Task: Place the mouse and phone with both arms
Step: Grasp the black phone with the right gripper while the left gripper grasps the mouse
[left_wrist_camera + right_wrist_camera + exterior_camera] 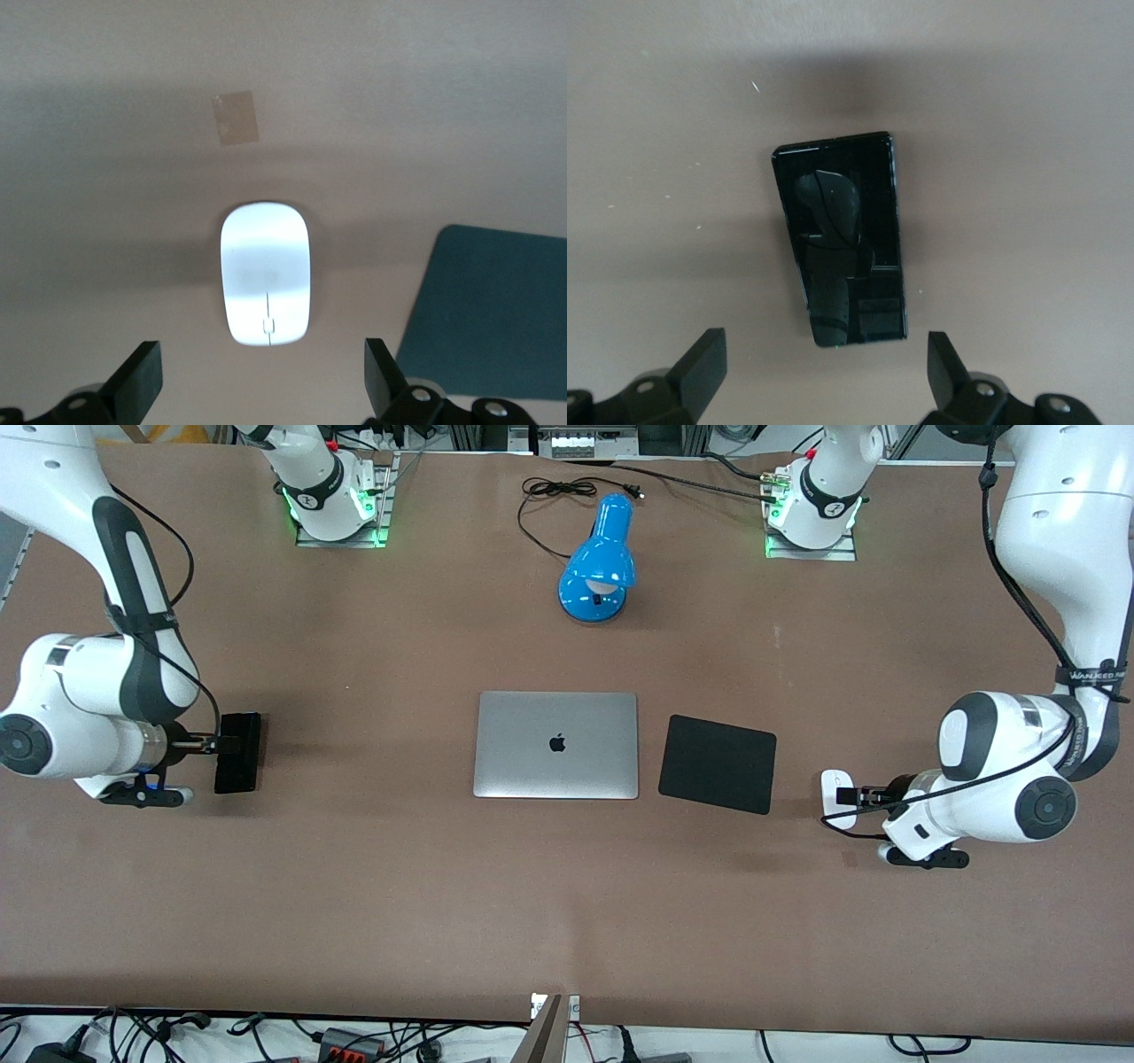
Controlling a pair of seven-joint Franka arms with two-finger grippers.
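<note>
The white oval mouse (834,783) lies on the brown table toward the left arm's end, beside the mouse pad. In the left wrist view the mouse (265,273) lies just ahead of my left gripper (263,372), which is open and empty; in the front view the left gripper (852,795) hovers at the mouse. The black phone (241,766) lies flat toward the right arm's end. In the right wrist view the phone (840,237) lies just ahead of my right gripper (824,363), open and empty; the front view shows the right gripper (221,746) at the phone.
A closed silver laptop (556,744) lies mid-table with a black mouse pad (718,763) beside it, also in the left wrist view (492,310). A blue desk lamp (601,567) and its cable lie near the bases. A tape patch (236,118) is on the table.
</note>
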